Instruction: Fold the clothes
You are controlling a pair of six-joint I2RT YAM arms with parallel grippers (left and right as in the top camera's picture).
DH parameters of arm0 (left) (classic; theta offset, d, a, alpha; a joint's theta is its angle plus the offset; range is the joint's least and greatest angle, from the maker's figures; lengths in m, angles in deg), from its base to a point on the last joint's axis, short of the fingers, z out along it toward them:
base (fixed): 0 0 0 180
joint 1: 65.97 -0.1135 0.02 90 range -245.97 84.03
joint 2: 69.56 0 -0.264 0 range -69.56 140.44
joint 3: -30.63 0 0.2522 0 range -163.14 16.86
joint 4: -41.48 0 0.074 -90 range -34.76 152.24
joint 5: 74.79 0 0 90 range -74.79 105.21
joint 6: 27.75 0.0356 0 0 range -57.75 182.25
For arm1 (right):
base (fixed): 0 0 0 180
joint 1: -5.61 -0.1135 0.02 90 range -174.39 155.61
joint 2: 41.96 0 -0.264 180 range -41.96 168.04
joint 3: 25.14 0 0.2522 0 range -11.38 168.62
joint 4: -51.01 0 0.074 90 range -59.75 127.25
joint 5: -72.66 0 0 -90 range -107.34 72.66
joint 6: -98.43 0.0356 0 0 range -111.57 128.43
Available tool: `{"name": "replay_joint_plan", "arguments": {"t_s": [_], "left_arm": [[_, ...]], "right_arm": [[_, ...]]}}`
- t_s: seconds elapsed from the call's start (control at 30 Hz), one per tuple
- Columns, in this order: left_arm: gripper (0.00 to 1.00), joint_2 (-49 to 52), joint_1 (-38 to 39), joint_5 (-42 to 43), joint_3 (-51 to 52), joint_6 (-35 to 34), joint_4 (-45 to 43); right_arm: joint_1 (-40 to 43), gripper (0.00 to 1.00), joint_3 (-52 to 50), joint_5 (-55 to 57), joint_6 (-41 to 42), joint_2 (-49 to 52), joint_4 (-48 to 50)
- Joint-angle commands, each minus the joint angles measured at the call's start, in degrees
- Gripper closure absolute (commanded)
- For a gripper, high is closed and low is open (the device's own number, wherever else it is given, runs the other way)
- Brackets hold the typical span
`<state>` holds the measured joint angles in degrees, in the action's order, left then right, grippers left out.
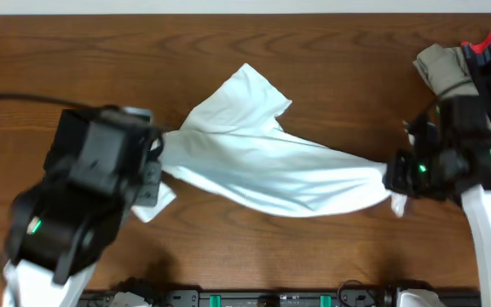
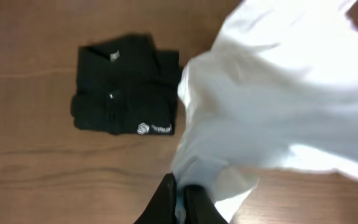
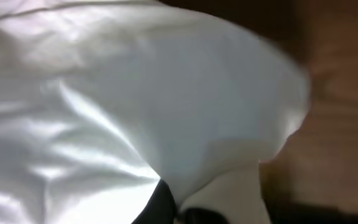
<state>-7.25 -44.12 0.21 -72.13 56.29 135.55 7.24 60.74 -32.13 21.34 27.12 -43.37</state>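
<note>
While both arms grip it, the white shirt (image 1: 262,166) hangs stretched between them across the middle of the table (image 1: 331,51), bunched into a narrow rope at each end and wider in between.

- Left pincer (image 2: 180,194): jaws together, clamped on a gathered fold of the white shirt. The wrist view shows the two dark fingers pinching cloth at the bottom edge. A small flap of cloth (image 1: 152,205) hangs past the grip on the near side.
- Right pincer (image 3: 178,208): jaws together, clamped on the other end of the white shirt. Cloth fills nearly the whole wrist view, with the dark fingers just showing at the bottom. In the overhead view a small white tip (image 1: 397,205) pokes out past the grip.
- Shirt body: creased, with one loose corner (image 1: 250,81) pointing toward the far edge of the table. Whether the middle touches the wood or hangs just above it, I cannot tell.
- Black garment (image 2: 126,93): folded into a neat rectangle, flat on the table, with a small white logo near one corner. Seen whole only from the left wrist, beside the shirt's bunched end.
- Far right corner: a khaki garment (image 1: 440,68) and a red garment (image 1: 488,41) are heaped together, partly behind the right arm.
</note>
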Motion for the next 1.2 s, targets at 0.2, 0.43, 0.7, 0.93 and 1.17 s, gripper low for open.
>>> {"name": "replay_joint_plan", "arguments": {"t_s": [0.2, 0.43, 0.7, 0.93, 1.17], "left_arm": [[0.94, 7.72, -0.31, -0.74, -1.16, 3.41, -10.97], [0.94, 20.81, -0.31, -0.74, -1.16, 3.39, -15.39], [0.94, 25.05, -0.31, -0.72, -1.16, 3.34, -14.49], [0.94, 24.59, -0.31, -0.74, -1.16, 3.34, -14.64], [0.94, 24.48, -0.31, -0.74, -1.16, 3.34, -14.62]], "right_arm": [[-0.42, 0.9, 0.42, -0.42, -0.09, 10.47, 11.87], [0.46, 0.5, 0.44, -0.04, -0.37, 24.81, 30.03], [-1.42, 0.52, 0.42, -10.64, -9.62, 26.71, 16.37], [-11.02, 0.47, -2.49, -9.64, -12.48, 26.18, 8.46], [-20.61, 0.45, -12.74, -8.9, -4.07, 26.18, 17.2]]}}
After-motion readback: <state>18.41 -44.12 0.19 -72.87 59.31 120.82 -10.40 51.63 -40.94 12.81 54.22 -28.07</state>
